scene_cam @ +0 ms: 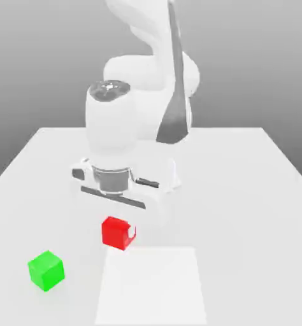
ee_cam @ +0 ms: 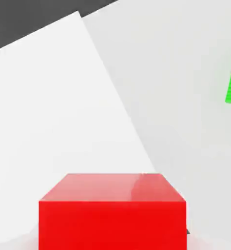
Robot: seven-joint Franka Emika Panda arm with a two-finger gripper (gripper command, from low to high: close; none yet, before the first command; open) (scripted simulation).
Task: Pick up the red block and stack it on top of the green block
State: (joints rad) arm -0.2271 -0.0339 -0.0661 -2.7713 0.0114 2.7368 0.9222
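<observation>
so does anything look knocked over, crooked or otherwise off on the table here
Nothing stands out. The red block sits square in the gripper, which is shut on it; the green block rests flat and apart, towards the exterior view's left, on the white table.

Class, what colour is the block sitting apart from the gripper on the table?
Green block, clearest in the exterior view.

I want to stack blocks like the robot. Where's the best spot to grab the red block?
Grab the red block by two opposite flat sides, coming straight down from above. It is a small cube, so those faces are parallel. The gripper already pinches it this way; the green block sits apart.
</observation>
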